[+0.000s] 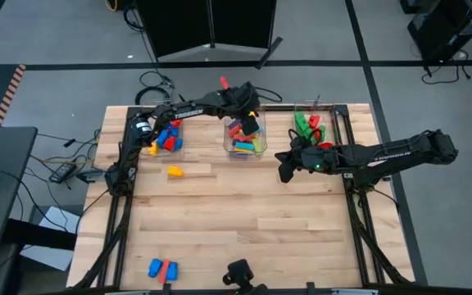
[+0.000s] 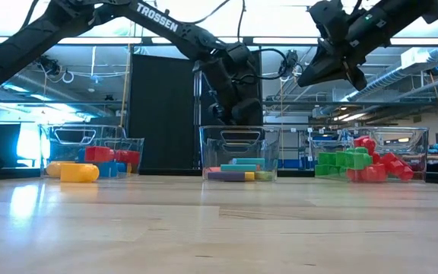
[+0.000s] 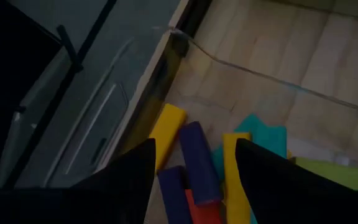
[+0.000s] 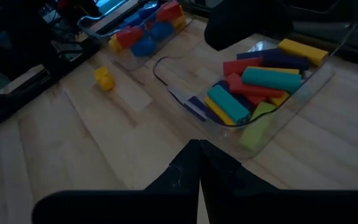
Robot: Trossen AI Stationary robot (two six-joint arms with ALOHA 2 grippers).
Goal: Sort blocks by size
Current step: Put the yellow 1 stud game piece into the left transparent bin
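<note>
The left gripper [image 1: 251, 123] hung over the middle bin [image 1: 245, 151] at the far side of the table, its fingers [image 3: 126, 177] apart and holding nothing. Directly under it lay the long blocks [image 3: 197, 168], side by side in the bin. It seemed a block was just let go there, though the view was dark. The yellow block [image 1: 174, 171] lay loose on the table, near the left bin [image 1: 169, 146] and closer to the left arm. Three more blocks [image 1: 162, 268] lay at the near left edge. The right gripper [image 1: 286, 170] was closed and empty, waiting between the middle bin and the right bin [image 1: 331, 115].
</note>
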